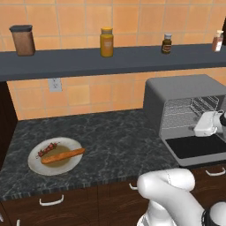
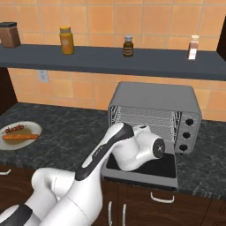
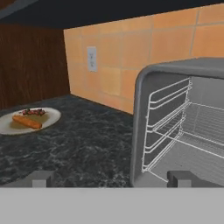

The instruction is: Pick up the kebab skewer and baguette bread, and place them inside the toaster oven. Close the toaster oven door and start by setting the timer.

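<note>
On a white plate (image 1: 33,166) at the counter's left lie the kebab skewer (image 1: 47,149), with dark-red chunks, and the orange-brown baguette bread (image 1: 63,156) just in front of it. The grey toaster oven (image 1: 176,90) stands to the right with wire racks (image 3: 175,127) showing inside. Its door (image 1: 198,148) is folded down flat. My gripper (image 3: 111,178) hovers over the lowered door, in front of the oven mouth, open and holding nothing. The hand view faces left past the oven's left wall (image 3: 141,122) toward the plate (image 3: 52,114), skewer (image 3: 33,112) and baguette (image 3: 27,122). Three knobs (image 2: 189,134) sit on the oven's right panel.
A dark shelf (image 1: 110,62) runs above the counter with a brown canister (image 1: 23,40), a yellow jar (image 1: 106,42) and small bottles (image 1: 166,43). A wall outlet (image 1: 54,84) is behind the plate. A dark wood cabinet (image 3: 30,65) closes the left end. Marbled counter (image 1: 114,141) separates plate and oven.
</note>
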Controlling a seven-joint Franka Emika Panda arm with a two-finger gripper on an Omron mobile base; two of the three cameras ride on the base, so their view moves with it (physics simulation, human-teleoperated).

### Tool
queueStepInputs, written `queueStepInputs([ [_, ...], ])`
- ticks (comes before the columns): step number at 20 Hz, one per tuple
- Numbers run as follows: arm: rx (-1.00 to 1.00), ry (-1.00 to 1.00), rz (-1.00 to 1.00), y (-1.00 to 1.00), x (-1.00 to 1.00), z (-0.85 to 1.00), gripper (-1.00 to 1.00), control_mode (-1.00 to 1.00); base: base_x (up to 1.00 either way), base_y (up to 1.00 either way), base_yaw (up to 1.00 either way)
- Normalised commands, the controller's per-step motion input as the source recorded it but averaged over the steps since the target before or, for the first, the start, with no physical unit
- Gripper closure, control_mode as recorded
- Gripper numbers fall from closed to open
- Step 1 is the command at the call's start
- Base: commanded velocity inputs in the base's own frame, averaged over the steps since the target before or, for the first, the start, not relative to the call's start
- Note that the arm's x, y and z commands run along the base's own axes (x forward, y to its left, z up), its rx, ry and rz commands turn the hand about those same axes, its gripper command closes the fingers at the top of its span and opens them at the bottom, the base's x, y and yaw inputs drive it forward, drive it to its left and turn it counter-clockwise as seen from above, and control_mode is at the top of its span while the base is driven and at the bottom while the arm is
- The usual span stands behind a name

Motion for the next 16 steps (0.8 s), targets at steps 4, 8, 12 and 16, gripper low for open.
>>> queueStepInputs([
  [4,0.03,0.0,-0.21,0.0,0.29,-0.43,-1.0,-1.0,0.0,0.0,0.0],
  [8,0.04,-0.03,-0.13,-0.05,0.48,-0.24,-1.0,-1.0,0.0,0.0,0.0],
  [12,0.08,-0.03,0.0,-0.26,0.34,-0.24,-1.0,-1.0,0.0,0.0,0.0],
  [16,0.04,-0.06,0.0,-0.3,0.43,-0.09,-1.0,-1.0,0.0,0.0,0.0],
])
